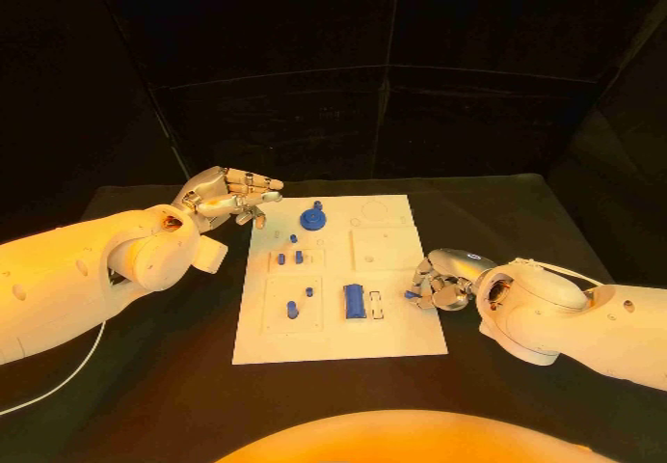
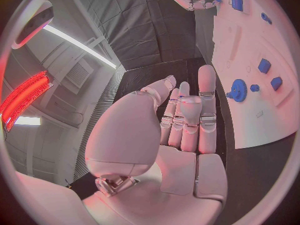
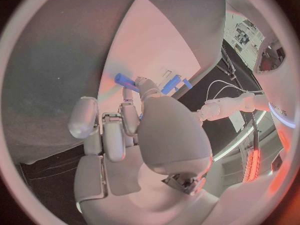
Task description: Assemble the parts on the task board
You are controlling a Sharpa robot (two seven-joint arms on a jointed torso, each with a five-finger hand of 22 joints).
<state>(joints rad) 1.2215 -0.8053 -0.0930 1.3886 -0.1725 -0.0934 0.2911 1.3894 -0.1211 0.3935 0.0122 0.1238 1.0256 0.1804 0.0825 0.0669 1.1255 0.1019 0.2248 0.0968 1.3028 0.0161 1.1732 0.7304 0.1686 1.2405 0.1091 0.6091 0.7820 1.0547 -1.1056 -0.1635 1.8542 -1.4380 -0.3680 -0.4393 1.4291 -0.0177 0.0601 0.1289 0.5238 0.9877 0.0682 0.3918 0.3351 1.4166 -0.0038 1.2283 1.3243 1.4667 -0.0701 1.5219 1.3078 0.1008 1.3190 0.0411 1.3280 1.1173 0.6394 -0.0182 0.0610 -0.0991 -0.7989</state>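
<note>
Black desk [image 1: 167, 386] carries the flat white rectangular task board [image 1: 403, 333] at its middle, with small blue plastic parts [image 1: 356, 301] scattered on it. Left silver hand [image 1: 229, 198] hovers released beside the board's far corner; right silver hand [image 1: 442, 283] pinches a small blue peg [image 3: 127, 81] at the board's right edge.

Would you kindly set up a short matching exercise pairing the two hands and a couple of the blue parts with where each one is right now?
Things:
1. left hand
2. right hand
3. gear
4. long block

Places:
A. lying flat in the board's near half
B. at the board's right edge, fingers curled round a small blue part
C. on the board's far half, close to the left hand
D. off the board's far-left corner, holding nothing

Pairs: 1-D, 2-B, 3-C, 4-A
</note>
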